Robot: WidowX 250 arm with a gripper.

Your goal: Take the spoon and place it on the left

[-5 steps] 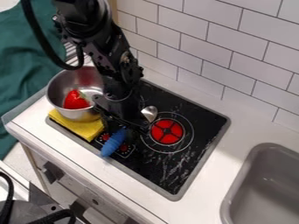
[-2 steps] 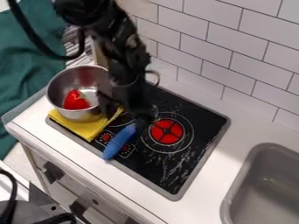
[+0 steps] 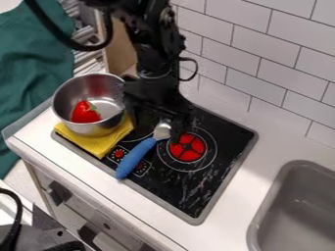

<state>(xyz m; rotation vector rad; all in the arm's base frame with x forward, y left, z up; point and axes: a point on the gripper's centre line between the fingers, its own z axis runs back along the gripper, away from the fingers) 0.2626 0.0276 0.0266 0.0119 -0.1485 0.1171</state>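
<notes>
The gripper (image 3: 157, 120) hangs over the back left of the black stove top, its two fingers spread apart. Below it, the spoon lies on the stove with its blue handle (image 3: 134, 158) slanting toward the front left edge, over the printed knobs. Its silver head (image 3: 162, 130) points back toward the wall, close to the gripper's right finger, left of the red burner. Whether that finger touches the spoon, I cannot tell.
Left of the gripper, a metal pot (image 3: 70, 125) with a red pepper or strawberry (image 3: 85, 112) in it rests partly on a yellow cloth (image 3: 98, 143). Behind runs a tiled wall (image 3: 262, 63); a grey sink (image 3: 278, 196) is at the right.
The gripper has moved right and back toward the wall, uncovering more of the spoon and the yellow cloth. The spoon's handle has shifted slightly right.
</notes>
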